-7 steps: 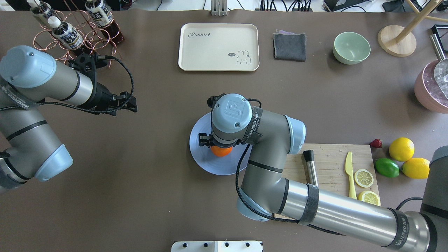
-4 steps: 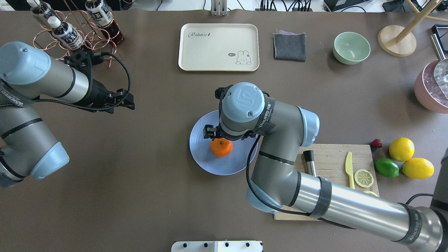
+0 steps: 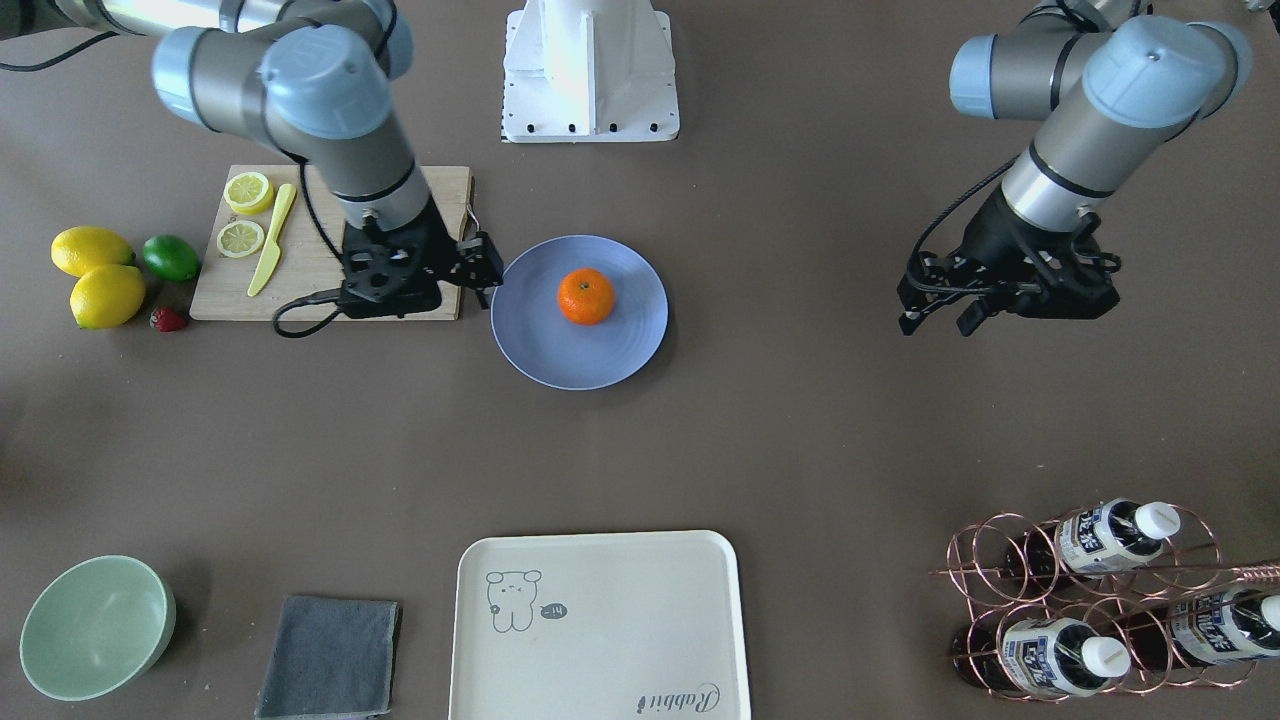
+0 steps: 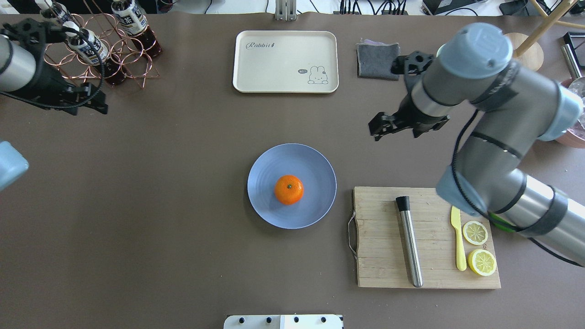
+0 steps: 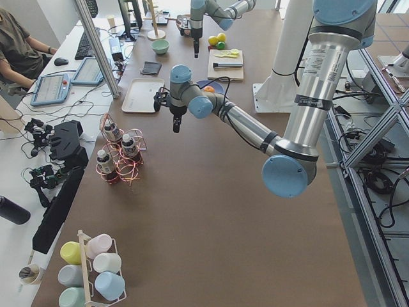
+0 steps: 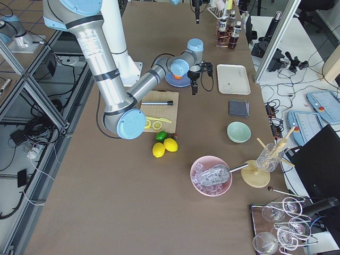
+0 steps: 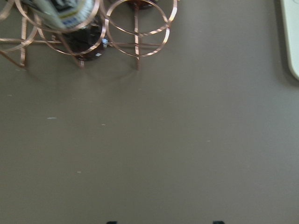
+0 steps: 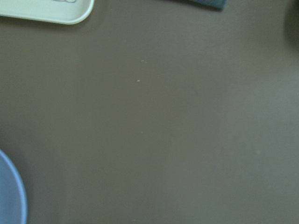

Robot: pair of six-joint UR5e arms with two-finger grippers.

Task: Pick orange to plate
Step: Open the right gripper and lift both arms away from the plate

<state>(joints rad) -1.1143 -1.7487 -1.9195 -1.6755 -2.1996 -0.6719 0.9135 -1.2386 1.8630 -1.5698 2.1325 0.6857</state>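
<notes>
The orange (image 4: 289,189) (image 3: 586,296) rests, stem mark up, at the middle of the blue-lavender plate (image 4: 315,164) (image 3: 540,345), with nothing touching it. My right gripper (image 4: 375,127) (image 3: 487,270) hangs open and empty, raised above the table to the right of the plate. My left gripper (image 4: 98,107) (image 3: 935,320) is also open and empty, far to the left beside the bottle rack. The right wrist view shows bare table, a sliver of the plate's rim (image 8: 11,196), a corner of the cream tray and the edge of the grey cloth.
A wooden cutting board (image 4: 379,256) with a steel muddler (image 4: 409,242), a yellow knife and lemon slices lies right of the plate. A cream tray (image 4: 285,61), a grey cloth (image 4: 378,60) and a copper bottle rack (image 4: 114,45) stand at the back. Lemons and a lime (image 3: 167,255) sit beyond the board.
My right gripper has lifted off the orange and swung away to the back right, leaving the fruit on the plate. My left arm has drawn back to the left, toward the bottle rack.
</notes>
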